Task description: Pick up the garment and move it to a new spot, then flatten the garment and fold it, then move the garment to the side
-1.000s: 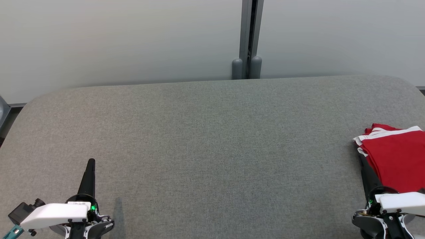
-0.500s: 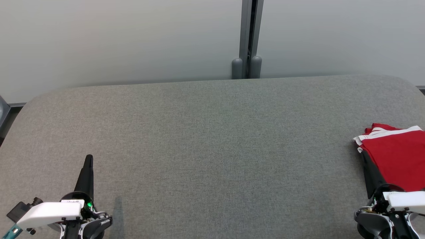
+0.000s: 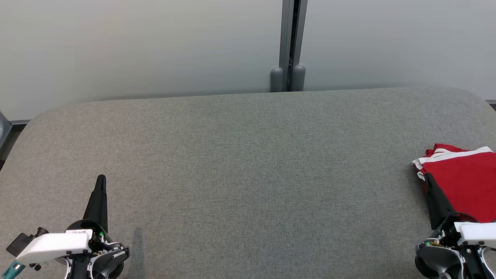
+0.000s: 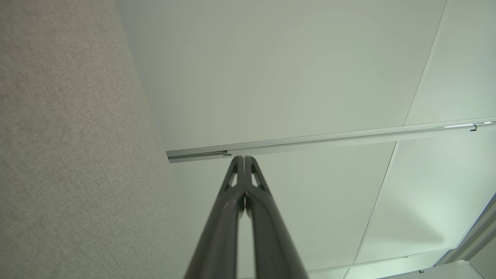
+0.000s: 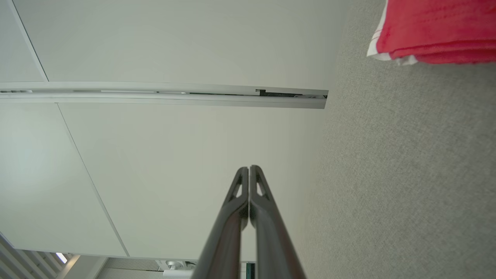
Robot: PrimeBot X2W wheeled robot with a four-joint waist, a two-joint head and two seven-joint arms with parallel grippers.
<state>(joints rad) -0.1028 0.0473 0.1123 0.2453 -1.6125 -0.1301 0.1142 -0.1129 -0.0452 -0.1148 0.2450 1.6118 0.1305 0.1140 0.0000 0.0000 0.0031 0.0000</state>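
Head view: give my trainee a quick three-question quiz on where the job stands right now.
1. True or false: the red garment lies folded on the right side of the grey table.
2. Pick one: the right gripper is A) shut on the garment, B) shut and holding nothing, C) wide open.
3. Fill in: the left gripper has its fingers ____.
Key: 1 true; 2 B; 3 shut.
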